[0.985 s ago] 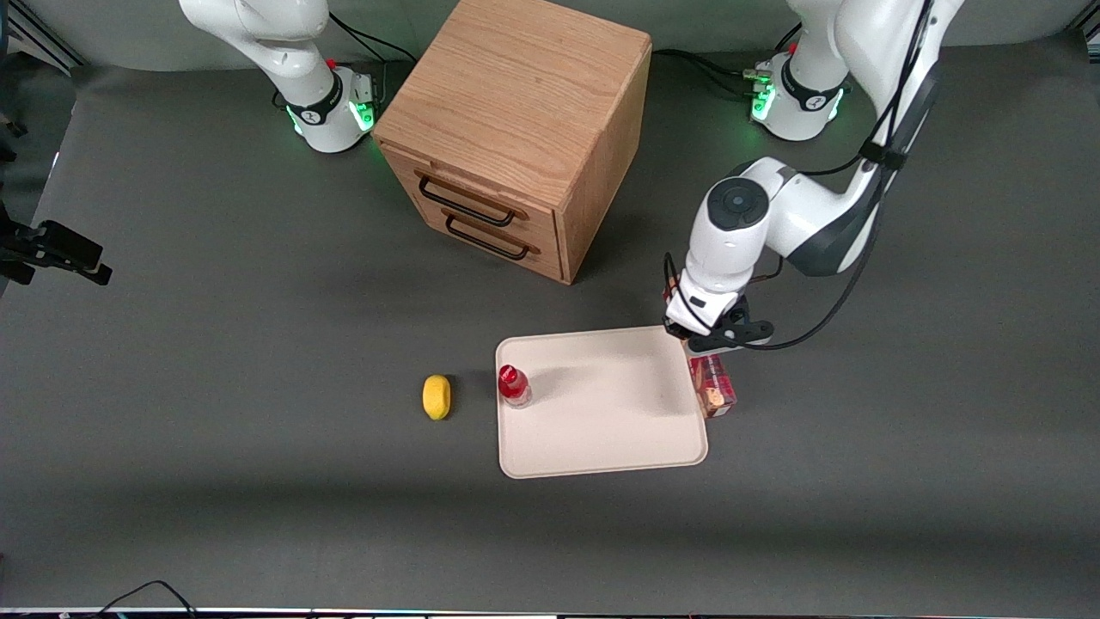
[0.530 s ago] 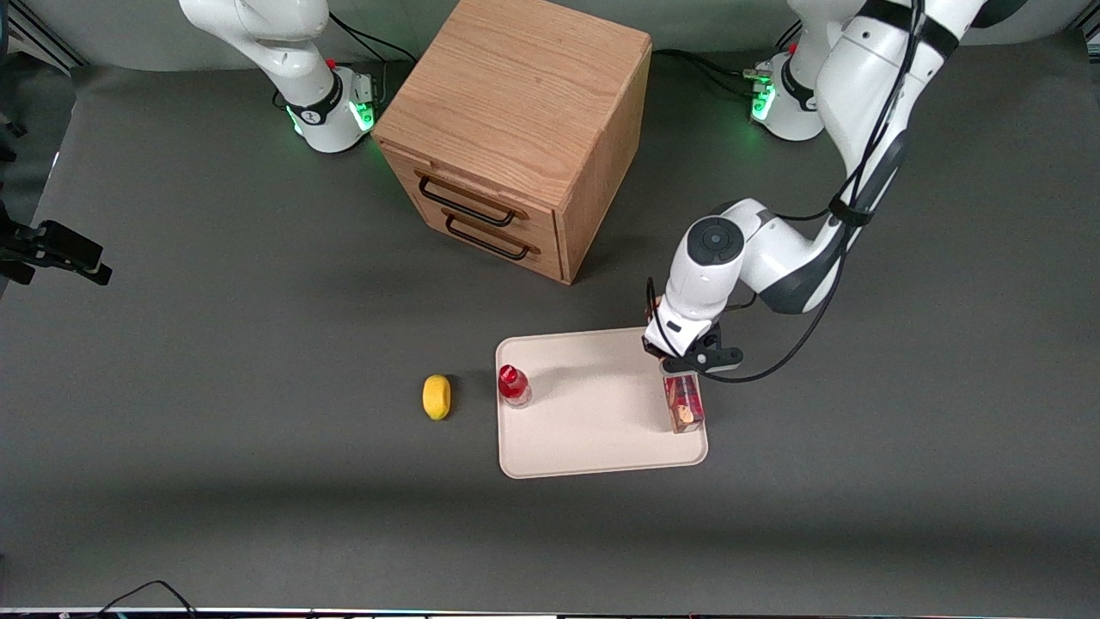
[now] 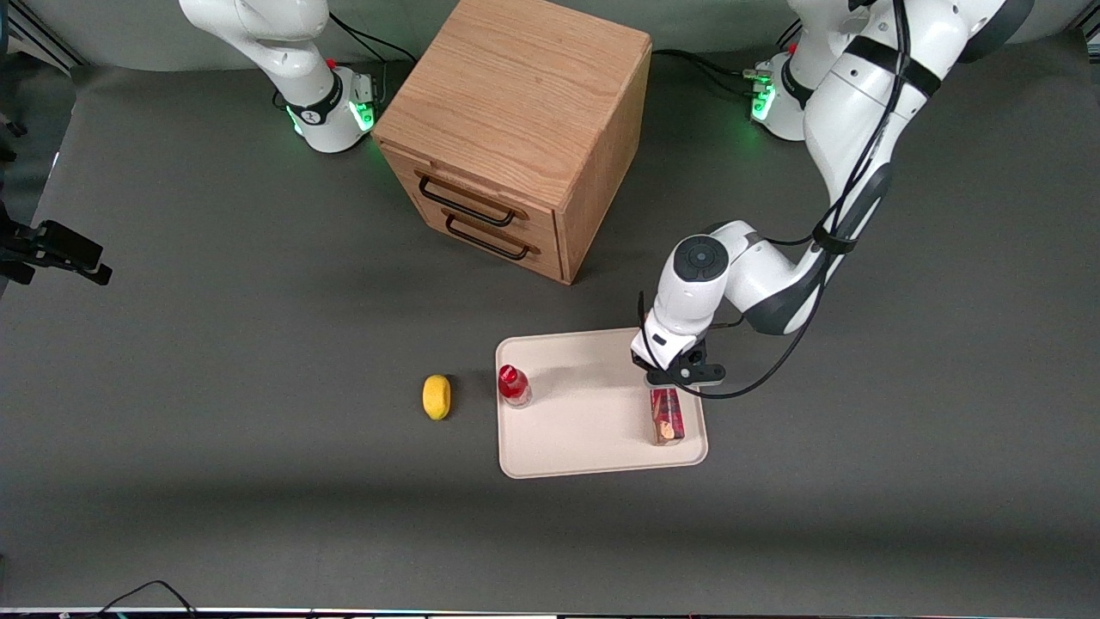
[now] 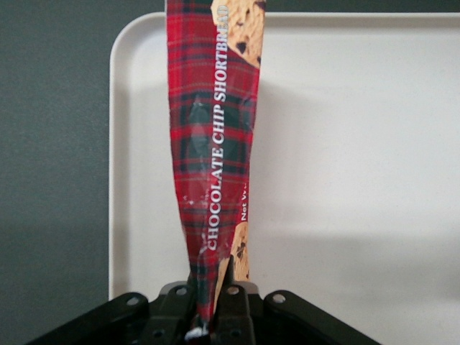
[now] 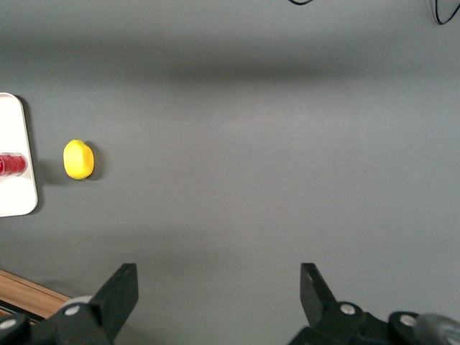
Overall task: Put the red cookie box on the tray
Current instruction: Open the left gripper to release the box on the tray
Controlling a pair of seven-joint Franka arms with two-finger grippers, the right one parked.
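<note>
Where a second ago it hung just off the tray's [image 3: 593,460] edge, the red cookie box [image 3: 667,415] now rests on the tray, pinched tight in the gripper [image 3: 669,381].

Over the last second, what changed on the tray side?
The gripper, shut on the red cookie box, carried it from the table beside the tray in over the rim at the working arm's end, and nearer the front camera. It has not let go. The red-capped bottle on the tray, the lemon and the wooden drawer cabinet stayed put.
</note>
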